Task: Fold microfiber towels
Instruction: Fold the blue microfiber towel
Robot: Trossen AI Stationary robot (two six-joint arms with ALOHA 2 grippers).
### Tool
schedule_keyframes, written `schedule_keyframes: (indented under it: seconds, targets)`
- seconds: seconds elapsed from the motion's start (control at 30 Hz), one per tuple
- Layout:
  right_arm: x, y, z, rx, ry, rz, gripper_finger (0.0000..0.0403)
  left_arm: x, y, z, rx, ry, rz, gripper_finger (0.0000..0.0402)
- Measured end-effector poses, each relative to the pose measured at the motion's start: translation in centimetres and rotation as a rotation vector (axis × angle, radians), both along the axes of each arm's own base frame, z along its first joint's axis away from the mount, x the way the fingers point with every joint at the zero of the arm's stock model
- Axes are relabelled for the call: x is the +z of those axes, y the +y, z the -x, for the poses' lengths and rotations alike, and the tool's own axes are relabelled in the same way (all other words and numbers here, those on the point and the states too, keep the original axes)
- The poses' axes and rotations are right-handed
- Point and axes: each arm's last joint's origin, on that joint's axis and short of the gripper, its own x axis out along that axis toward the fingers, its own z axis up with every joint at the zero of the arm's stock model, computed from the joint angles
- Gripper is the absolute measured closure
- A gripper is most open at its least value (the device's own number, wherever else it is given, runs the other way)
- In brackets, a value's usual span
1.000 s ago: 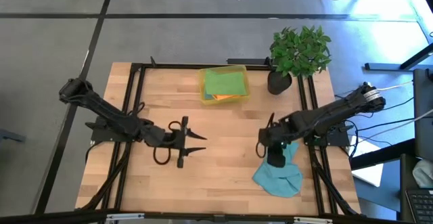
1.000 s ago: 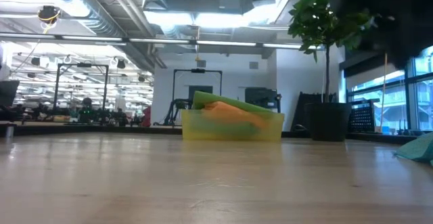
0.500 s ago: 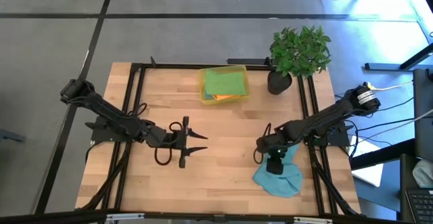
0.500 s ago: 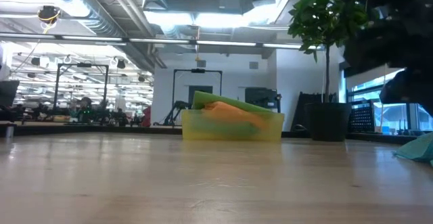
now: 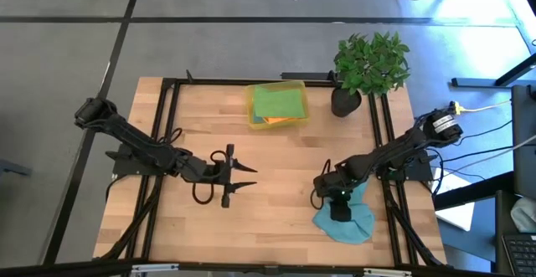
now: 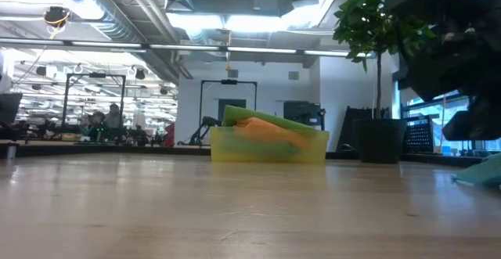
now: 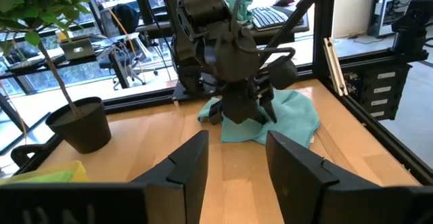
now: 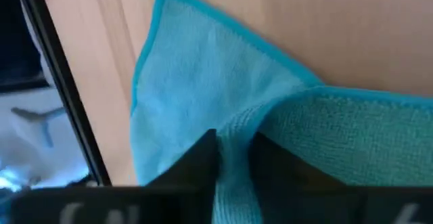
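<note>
High view showed a wooden desk (image 5: 276, 168) with two dark arms. The right gripper (image 5: 338, 203) was down on a crumpled teal-blue towel (image 5: 356, 223) lying near the desk's front right corner. In the right wrist view, its fingers (image 8: 203, 158) had a raised ridge of that towel (image 8: 203, 82) between them, so the gripper was closing on the cloth, though how firmly was hard to tell. The left gripper (image 5: 239, 177) hung above the left half of the desk, well apart from the towel, with its two fingers (image 7: 186, 170) spread and nothing between them.

A yellow bin (image 5: 277, 105) at the back of the desk held a green towel (image 5: 277, 102) over an orange one (image 5: 280, 122), beside a potted plant (image 5: 368, 68).

The step in hand seemed to be taking hold of the teal-blue towel. The next move likely called for pulling it toward the desk's middle and spreading it flat, with the left gripper coming across to take another edge.
</note>
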Motion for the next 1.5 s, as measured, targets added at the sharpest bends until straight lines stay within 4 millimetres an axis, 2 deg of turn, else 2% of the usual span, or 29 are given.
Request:
schedule_keyframes:
  seconds: [0.13,0.2,0.3,0.53,0.63,0.73,0.83,1.2,1.5]
  targets:
    - [0.2,0.1,-0.1,0.064,0.009,-0.014,0.0386,0.0,0.0,0.0,0.0,0.0,0.0,0.0263]
    - [1.4,0.3,-0.5,0.076,-0.008,-0.023,0.0392,0.0,0.0,0.0,0.0,0.0,0.0,0.0263]
    - [4.4,0.8,-1.8,0.105,-0.105,-0.022,0.0393,-0.2,-0.2,-0.2,-0.027,0.003,0.003,0.0262]
    - [12.6,1.8,-4.0,0.175,-0.341,0.116,0.0397,-2.6,-1.2,-2.1,-0.099,-0.009,-0.078,0.0262]
    - [15.1,2.1,-4.4,0.19,-0.423,0.158,0.0399,-3.3,-1.5,-2.9,-0.1,-0.064,-0.128,0.0261]
    - [16.6,2.4,-4.5,0.203,-0.476,0.178,0.0399,-3.9,-1.3,-3.9,-0.109,-0.136,-0.138,0.0255]
    - [17.1,2.5,-4.6,0.215,-0.505,0.186,0.04,-4.7,-0.5,-5.1,-0.136,-0.161,-0.126,0.0244]
    - [16.7,2.7,-5.1,0.238,-0.521,0.194,0.04,-5.9,2.2,-10.3,-0.172,-0.116,-0.052,0.0184]
    - [16.7,2.7,-5.1,0.238,-0.524,0.193,0.04,-6.8,4.3,-11.7,-0.243,-0.093,0.05,0.0181]
